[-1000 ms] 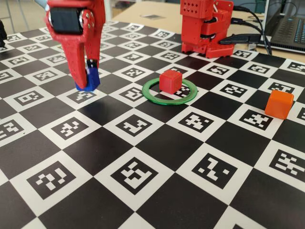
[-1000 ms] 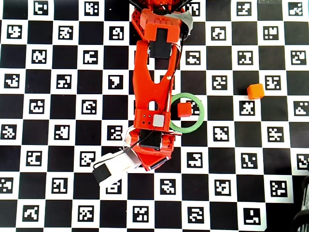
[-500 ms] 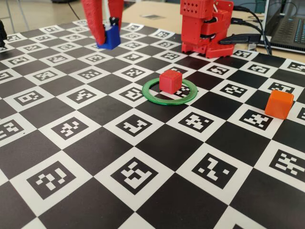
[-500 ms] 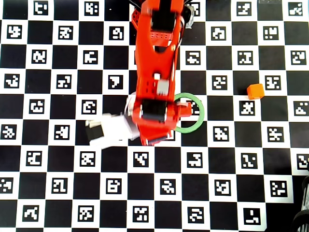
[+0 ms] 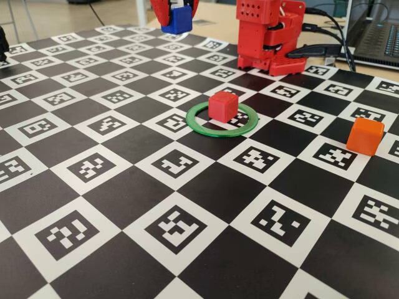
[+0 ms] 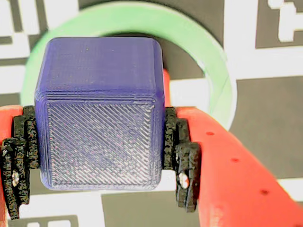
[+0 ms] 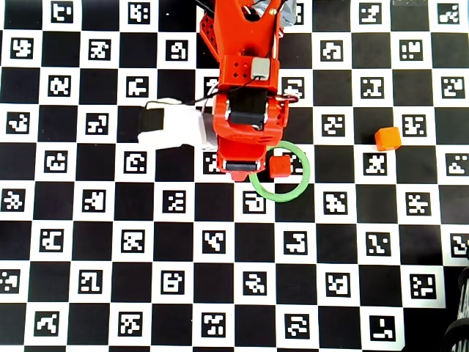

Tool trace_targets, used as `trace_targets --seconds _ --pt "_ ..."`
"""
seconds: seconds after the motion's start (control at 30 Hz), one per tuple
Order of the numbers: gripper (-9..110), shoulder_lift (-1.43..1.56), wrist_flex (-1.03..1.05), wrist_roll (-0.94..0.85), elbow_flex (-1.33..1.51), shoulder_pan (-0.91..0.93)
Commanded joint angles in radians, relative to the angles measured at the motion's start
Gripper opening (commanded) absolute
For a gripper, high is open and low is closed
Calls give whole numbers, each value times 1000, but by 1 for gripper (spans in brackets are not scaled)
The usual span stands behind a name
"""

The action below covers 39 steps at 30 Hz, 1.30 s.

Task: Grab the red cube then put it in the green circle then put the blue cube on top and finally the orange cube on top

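In the wrist view the blue cube is filling about a third of the picture. It is a deep blue, matte cube with slightly rounded edges, and fine diagonal print lines are showing on the face toward the camera. The gripper is holding it: the two jaws are pressing on its left and right sides with black ribbed pads, and the red fingers are sitting behind the pads.

Behind the jaws, the green circle is lying flat on the checkered marker board, and the held cube is covering a large part of it. A thin red edge is showing just beside the cube's right side.

In the fixed view the blue cube is hanging high over the board. The red cube is standing inside the green circle, well below the jaws. The orange cube is standing far to the right of them, alone on the board.
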Motion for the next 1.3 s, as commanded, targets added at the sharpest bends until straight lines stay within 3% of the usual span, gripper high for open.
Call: trace_targets --seconds 0.0,0.47,1.27 --pt "9 91 12 103 2 -60" --pt "10 64 -58 337 12 -275" --pt "9 64 -279 258 244 -327"
